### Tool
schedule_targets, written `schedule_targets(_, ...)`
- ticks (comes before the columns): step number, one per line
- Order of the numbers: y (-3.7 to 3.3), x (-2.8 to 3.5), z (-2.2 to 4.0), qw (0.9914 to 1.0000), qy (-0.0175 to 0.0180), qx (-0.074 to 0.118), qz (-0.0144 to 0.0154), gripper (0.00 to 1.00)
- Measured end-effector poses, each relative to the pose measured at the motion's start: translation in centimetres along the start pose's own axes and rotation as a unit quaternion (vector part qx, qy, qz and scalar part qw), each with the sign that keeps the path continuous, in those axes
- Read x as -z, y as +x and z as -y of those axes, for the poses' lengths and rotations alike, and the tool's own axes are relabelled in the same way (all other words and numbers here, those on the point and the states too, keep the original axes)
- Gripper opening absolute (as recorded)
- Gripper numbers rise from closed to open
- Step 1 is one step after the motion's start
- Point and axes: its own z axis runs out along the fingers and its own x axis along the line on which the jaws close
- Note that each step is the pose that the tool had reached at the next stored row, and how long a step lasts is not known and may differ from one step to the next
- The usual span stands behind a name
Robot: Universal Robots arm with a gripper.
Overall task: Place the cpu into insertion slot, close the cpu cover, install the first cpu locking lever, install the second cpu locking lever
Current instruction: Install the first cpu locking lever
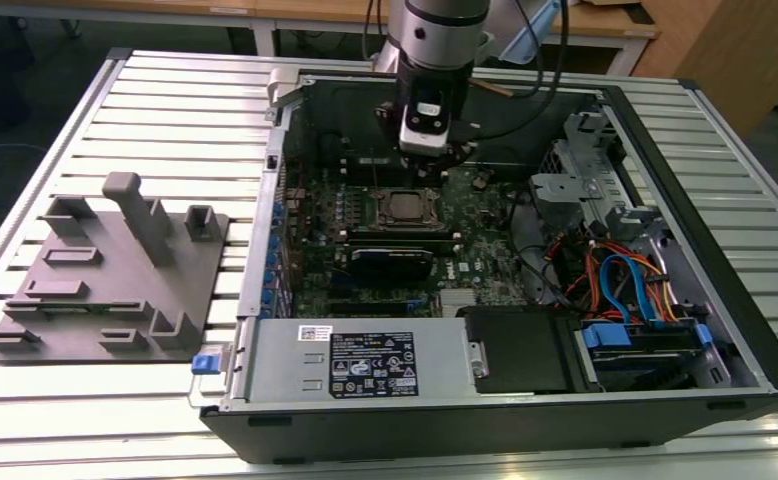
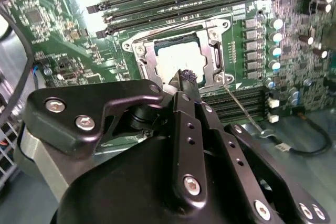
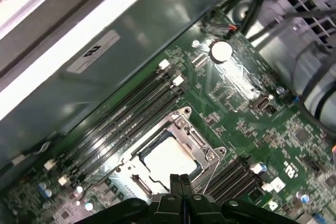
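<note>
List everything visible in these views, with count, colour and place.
table: one, silver slatted, beneath everything.
fixture plate: one, grey, on the table at the exterior view's left.
computer case: one, black, open, on the table.
power supply: one, silvery, inside the case, nearest the exterior camera.
cables: several, blue and orange, at the case's exterior-view right.
motherboard: one, green, on the case floor.
insertion slot: one, dark, silvery rim, mid-motherboard.
cpu: one, pale silver-grey, seated in the insertion slot.
cpu cover: one, silvery, lying down around the cpu.
arm: one, silver and black, above the motherboard.
hand: one, black, shut, tips by the cpu's edge.
</note>
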Motion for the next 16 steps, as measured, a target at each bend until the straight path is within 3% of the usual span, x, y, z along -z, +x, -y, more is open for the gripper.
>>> schedule_targets(3,0.0,-0.06,0.0,0.99966,-0.0001,0.026,0.0003,0.11)
schedule_targets(6,0.0,-0.12,0.0,0.9987,-0.0002,0.051,0.0007,0.11)
schedule_targets(9,0.0,-0.19,0.0,0.99705,-0.0003,0.077,0.001,0.11)
schedule_targets(13,0.0,-0.23,0.0,0.99393,-0.0004,0.11,0.0015,0.11)
schedule_targets(16,0.01,-0.23,0.0,0.99287,-0.0007,0.119,0.0017,0.11)
